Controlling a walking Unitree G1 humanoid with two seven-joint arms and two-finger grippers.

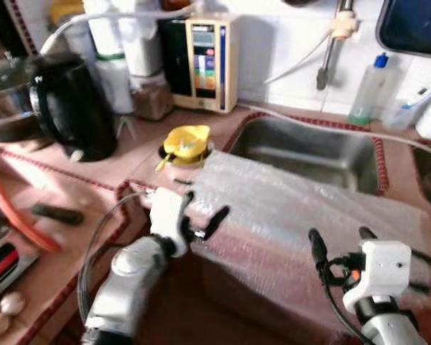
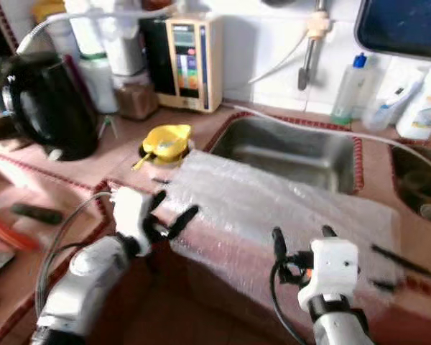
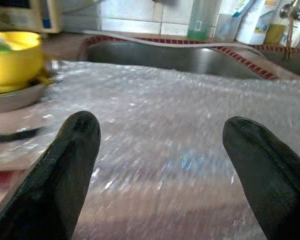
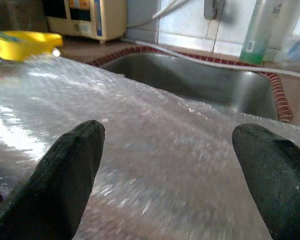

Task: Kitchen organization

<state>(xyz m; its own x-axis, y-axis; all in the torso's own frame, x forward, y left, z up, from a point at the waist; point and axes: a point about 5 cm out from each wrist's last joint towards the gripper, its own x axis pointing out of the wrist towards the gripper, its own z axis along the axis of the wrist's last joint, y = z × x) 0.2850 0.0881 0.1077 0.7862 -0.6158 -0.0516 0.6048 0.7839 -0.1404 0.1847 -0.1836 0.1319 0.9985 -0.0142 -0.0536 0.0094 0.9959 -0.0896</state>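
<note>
**Tiled kitchen counter around a steel sink**

A reddish-brown countertop was seen, edged with a border of small red tiles. A stainless steel sink was set into it, and the rim of a second basin was visible further right. The wall behind was covered in white tiles and brightly lit. A metal tap pipe was mounted on it, with a pale hose running across the counter. A dark-framed panel was fixed at the upper right.
</note>
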